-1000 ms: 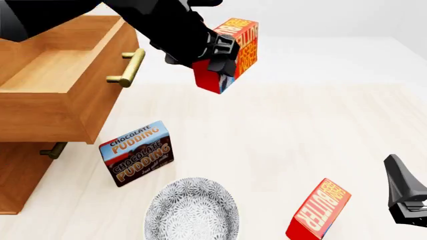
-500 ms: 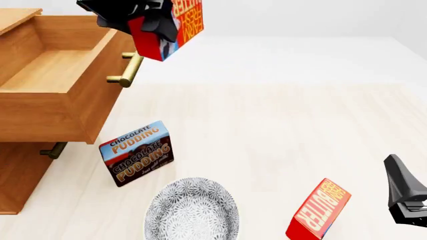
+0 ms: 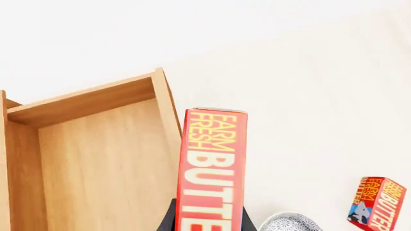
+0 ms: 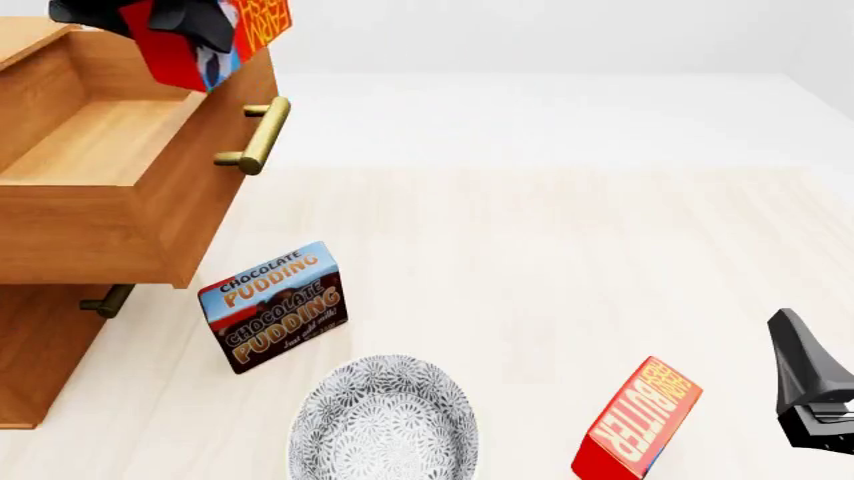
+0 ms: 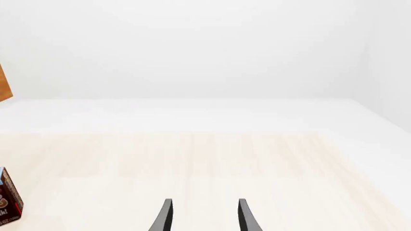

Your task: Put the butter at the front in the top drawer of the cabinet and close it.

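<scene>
Left gripper [image 4: 187,25] is clamped on one butter [image 4: 214,35], holding it in the air over the right front corner of the open top drawer [image 4: 94,140]. Right gripper [image 5: 202,216] sits idle near the table's [image 4: 561,260] near right corner, fingers apart, gripping nothing.

Count: two butters, one pudding box [image 4: 274,305], one patterned bowl [image 4: 384,420], one cabinet [image 4: 54,330]. The second butter [image 4: 638,420] stands tilted by the table's near edge, right of the bowl.

The held carton is red with orange-yellow "FARM FRESH BUTTER" lettering down one narrow face and a blue patch on a side.

In the front view its top is cut off and the gripper covers part of it; the bowl's near rim is cropped. I can only see one lower handle [image 4: 104,300], half tucked under the drawer.
</scene>
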